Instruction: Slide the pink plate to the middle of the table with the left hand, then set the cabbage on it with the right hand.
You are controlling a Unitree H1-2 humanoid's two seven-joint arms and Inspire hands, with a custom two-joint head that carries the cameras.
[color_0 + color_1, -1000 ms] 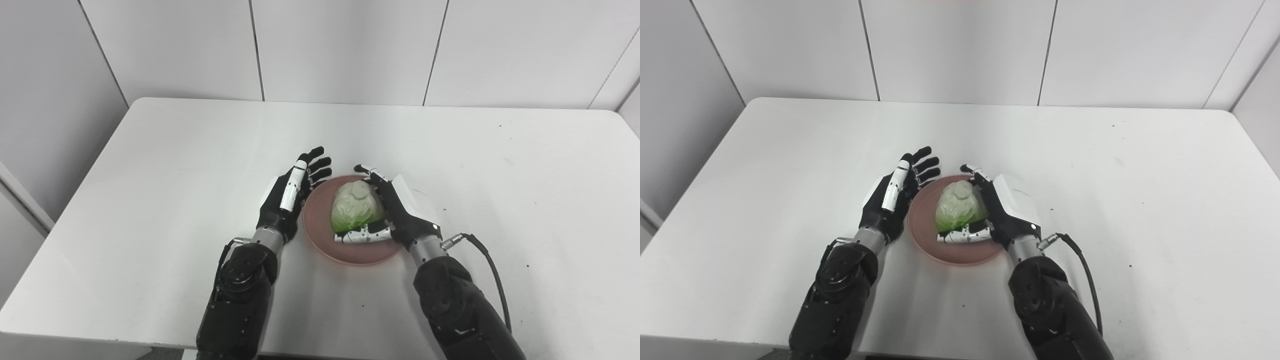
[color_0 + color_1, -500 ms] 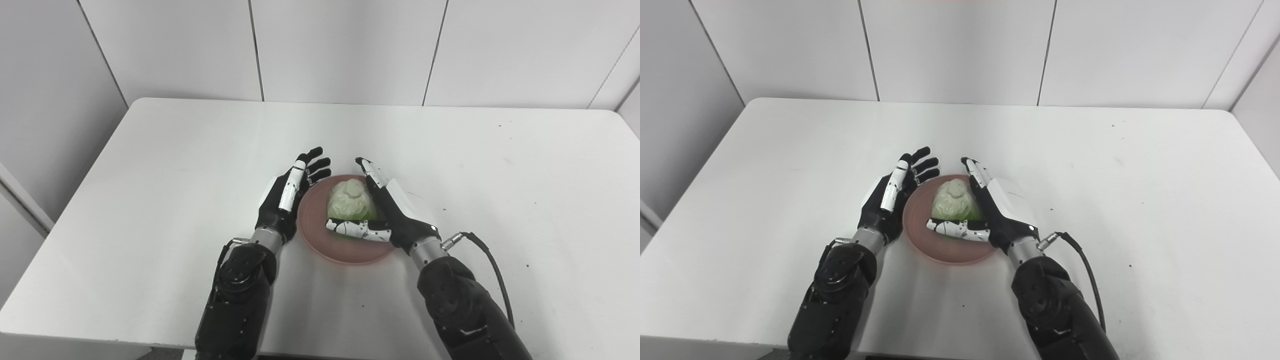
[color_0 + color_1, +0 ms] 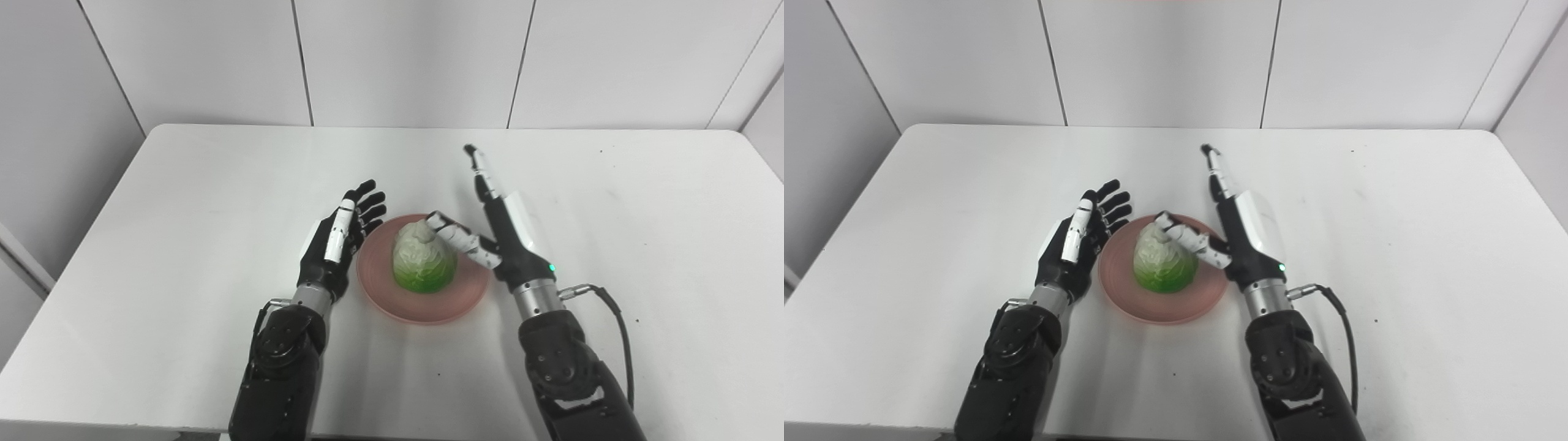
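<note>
Near the table's [image 3: 184, 202] front edge, the cabbage [image 3: 424, 260] sits on the pink plate [image 3: 422, 306]. Both the left hand [image 3: 334, 245] and the right hand [image 3: 505, 226] are spread, holding nothing.

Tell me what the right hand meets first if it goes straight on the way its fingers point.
Probably nothing: the right hand points away over bare table toward the wall, though depth is unclear.

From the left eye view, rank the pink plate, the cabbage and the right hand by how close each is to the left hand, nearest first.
1. Pink plate: its left rim lies right beside the left hand.
2. Cabbage: standing in the plate's middle, further right.
3. Right hand: open, past the cabbage at the plate's right side, thumb reaching toward the cabbage's top.
</note>
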